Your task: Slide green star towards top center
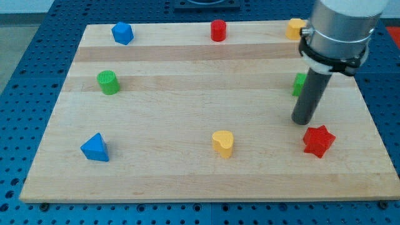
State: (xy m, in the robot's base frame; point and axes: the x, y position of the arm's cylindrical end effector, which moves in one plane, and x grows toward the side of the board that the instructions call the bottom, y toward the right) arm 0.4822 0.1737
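The green star [299, 84] sits near the view's right edge of the wooden board [187, 181], mostly hidden behind my rod. My tip [302, 120] rests on the board just below the green star, toward the view's bottom, and above and left of the red star [318, 140]. Whether the rod touches the green star I cannot tell.
A blue block [122, 33] is at top left, a red cylinder [217, 30] at top centre, a yellow block [295, 28] at top right, partly behind the arm. A green cylinder [108, 82] is at left, a blue triangle [95, 147] at bottom left, a yellow heart [222, 143] at bottom centre.
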